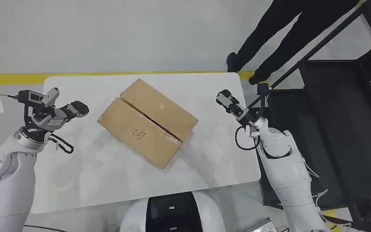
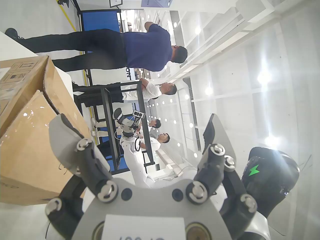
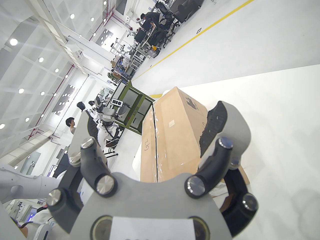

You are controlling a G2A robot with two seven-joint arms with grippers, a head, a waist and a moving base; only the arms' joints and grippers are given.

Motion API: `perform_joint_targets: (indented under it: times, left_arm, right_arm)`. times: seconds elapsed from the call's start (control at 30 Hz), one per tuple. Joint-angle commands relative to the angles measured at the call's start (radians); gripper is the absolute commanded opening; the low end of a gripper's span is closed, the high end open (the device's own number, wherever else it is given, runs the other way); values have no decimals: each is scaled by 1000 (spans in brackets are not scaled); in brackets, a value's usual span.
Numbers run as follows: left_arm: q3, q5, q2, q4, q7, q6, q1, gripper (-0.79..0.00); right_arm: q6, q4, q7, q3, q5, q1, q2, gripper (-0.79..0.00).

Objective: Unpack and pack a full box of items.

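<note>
A brown cardboard box lies in the middle of the white table, turned at an angle, its top flaps closed and taped along the seam. My left gripper hovers off the box's left side, open and holding nothing; its own view has the box beside its fingers. My right gripper stands to the right of the box, also open and empty, and its view looks along the taped box between its fingers.
A dark metal frame and rack stand just past the table's right edge. A person's legs are beyond the far right corner. A yellow floor line runs behind the table.
</note>
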Motion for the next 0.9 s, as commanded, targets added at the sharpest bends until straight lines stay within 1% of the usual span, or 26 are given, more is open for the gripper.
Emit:
perform_joint_targets:
  times: [0.0,0.33,0.43,0.53,0.63,0.67,0.73,0.87]
  left_arm:
    - [0,0,0,0,0,0,0,-1]
    - [0,6,0,-3,4,0,0,0]
    - [0,104,4,-23,15,-13,-7,0]
    - [3,199,10,7,-15,-48,-42,0]
    - [5,257,16,76,-65,-96,-99,0]
    - [9,255,17,106,-95,-103,-121,0]
    - [14,290,21,168,-144,-147,-169,0]
    - [46,286,25,306,-281,-212,-269,0]
  right_arm:
    - [0,0,0,0,0,0,0,-1]
    - [0,0,0,0,0,0,0,0]
    - [20,-3,13,-7,5,-5,1,0]
    - [70,-8,120,-4,61,-1,9,0]
    - [112,-5,247,12,147,1,19,0]
    - [130,-4,295,15,170,1,23,0]
    - [160,-3,385,24,189,1,31,0]
    - [228,5,525,26,246,-6,43,0]
